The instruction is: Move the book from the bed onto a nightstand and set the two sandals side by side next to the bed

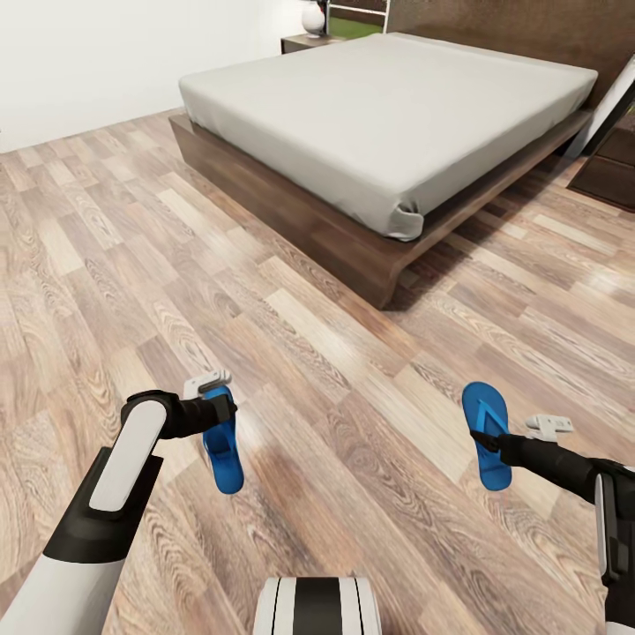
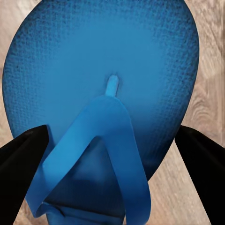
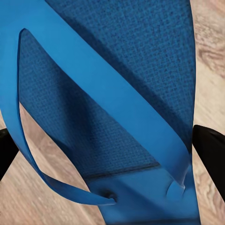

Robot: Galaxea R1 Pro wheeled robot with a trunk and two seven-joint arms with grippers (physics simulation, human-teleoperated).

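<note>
Sandals hang one in each gripper above the wood-plank floor (image 1: 291, 353), well short of the bed (image 1: 388, 115). The left gripper (image 1: 222, 411) has its jaws clenched on the left sandal (image 1: 223, 454), which in the head view hangs with its long axis close to vertical in the picture, one end up at the gripper and the other end dropping toward the robot; it shows its strap side, tilted. In the left wrist view that sandal (image 2: 101, 93) shows its strap side, the toe post near the middle and the rounded end pointing away from the camera, with a dark finger at each side of it. The right gripper (image 1: 490, 438) has its jaws clenched on the right sandal (image 1: 486, 432), whose strap side faces the head camera; its long axis also runs near vertical in the picture, the broad rounded end up and away from the robot. In the right wrist view the same sandal (image 3: 117, 93) shows its textured sole and its strap crossing diagonally. The bed stands beyond, its near corner turned toward the robot, and a nightstand (image 1: 309, 41) sits at its far side, against the white wall, with a pale rounded object on top.
</note>
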